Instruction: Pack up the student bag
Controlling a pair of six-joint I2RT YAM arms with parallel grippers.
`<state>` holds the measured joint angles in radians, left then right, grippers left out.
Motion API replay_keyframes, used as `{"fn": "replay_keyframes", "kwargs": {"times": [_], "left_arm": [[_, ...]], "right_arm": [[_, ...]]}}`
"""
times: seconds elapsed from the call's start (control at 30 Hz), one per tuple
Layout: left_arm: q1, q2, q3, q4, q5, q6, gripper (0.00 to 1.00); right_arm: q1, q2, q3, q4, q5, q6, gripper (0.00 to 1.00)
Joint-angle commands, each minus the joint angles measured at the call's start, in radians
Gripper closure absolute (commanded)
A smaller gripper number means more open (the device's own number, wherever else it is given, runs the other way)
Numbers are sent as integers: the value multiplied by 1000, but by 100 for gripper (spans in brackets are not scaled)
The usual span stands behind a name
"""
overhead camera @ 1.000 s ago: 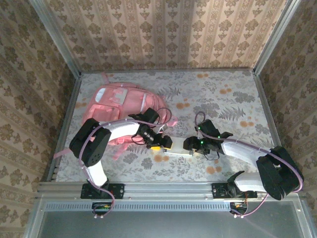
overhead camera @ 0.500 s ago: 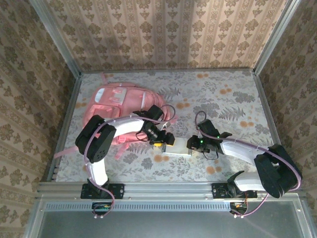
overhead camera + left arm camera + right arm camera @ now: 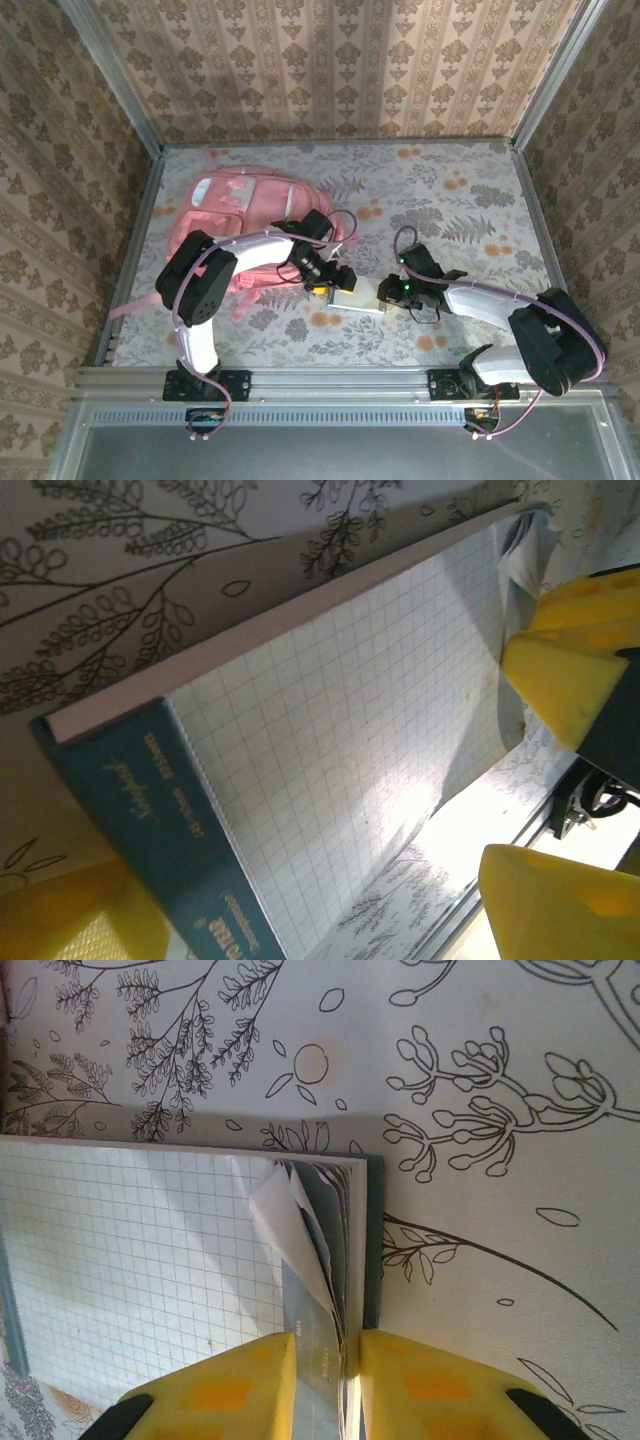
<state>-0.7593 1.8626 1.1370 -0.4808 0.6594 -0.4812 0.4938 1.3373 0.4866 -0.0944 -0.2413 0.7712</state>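
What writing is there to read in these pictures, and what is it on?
"Notepad", it seems, in script: on the teal binding strip of the grid-paper pad.
Smaller print and bold letters on that strip: too blurred or cut off.
Pink backpack: nothing legible.

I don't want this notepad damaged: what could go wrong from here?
1. The right gripper pinches only the notepad at its edge, and the top sheets curl loose beside the fingers; they may crease or tear on lifting.
2. The left gripper is open at the binding end, so the notepad may sag or slip.
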Motion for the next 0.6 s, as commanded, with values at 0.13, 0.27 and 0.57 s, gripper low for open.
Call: {"fn": "replay_keyframes", "kwargs": {"times": [0.13, 0.27, 0.57], "left_arm": [[-15, -53, 16, 144, 183, -77, 27], [-13, -53, 13, 145, 180, -81, 43], [3, -110, 37, 104, 163, -50, 96]], "right_arm": [[2, 23, -34, 8, -15, 27, 75], [2, 15, -39, 9, -18, 28, 75], [0, -135, -18, -113, 46, 0, 48]]}}
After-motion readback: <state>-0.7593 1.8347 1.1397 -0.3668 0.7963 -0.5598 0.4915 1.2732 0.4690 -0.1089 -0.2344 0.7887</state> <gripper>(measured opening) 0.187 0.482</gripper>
